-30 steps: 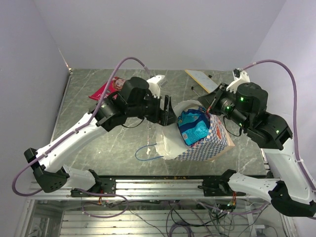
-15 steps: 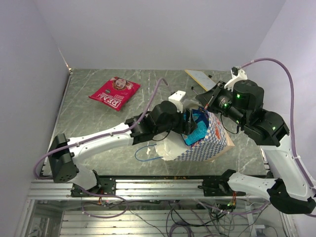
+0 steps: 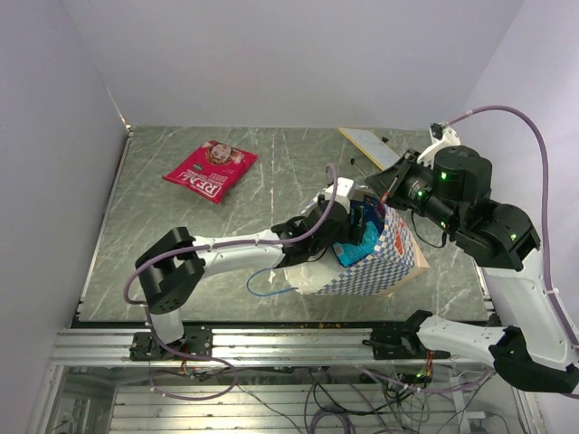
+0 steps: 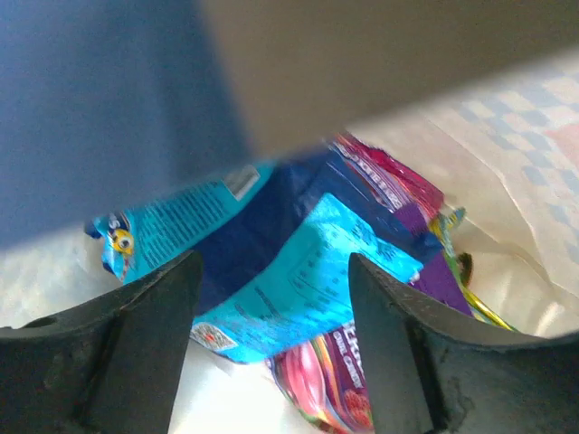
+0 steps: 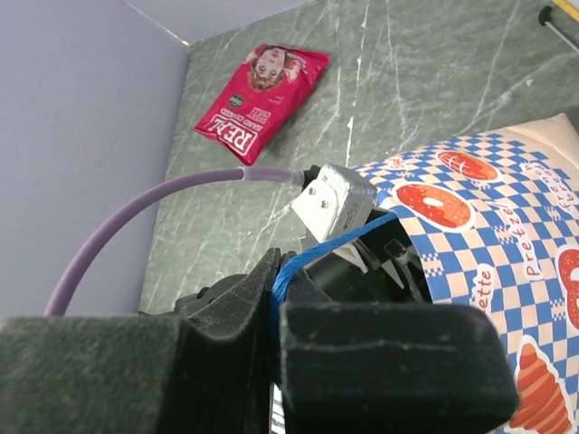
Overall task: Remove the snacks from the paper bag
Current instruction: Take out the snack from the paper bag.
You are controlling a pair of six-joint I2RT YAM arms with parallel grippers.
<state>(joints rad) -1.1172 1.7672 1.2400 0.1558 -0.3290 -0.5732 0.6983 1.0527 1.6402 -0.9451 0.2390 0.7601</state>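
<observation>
The blue-and-white checkered paper bag (image 3: 380,262) lies on its side right of the table's middle, mouth facing left; it also shows in the right wrist view (image 5: 507,217). My left gripper (image 4: 271,316) is open inside the bag's mouth, its fingers either side of the larger blue packet (image 4: 271,262), which lies on a multicoloured packet (image 4: 344,380). The blue packet also shows from above (image 3: 362,228). My right gripper (image 5: 288,298) is shut on the bag's blue string handle (image 5: 339,240), holding it up. The red-pink packet (image 3: 210,169) lies flat at the far left, also in the right wrist view (image 5: 262,90).
A flat tan card strip (image 3: 369,145) lies at the table's back right. The bag's other blue string handle (image 3: 270,280) loops on the table to the left of the bag. Grey walls close in the left and back sides.
My left arm has swung down and into the bag's mouth, uncovering the red-pink packet on the table. My right gripper has kept hold of the handle.
</observation>
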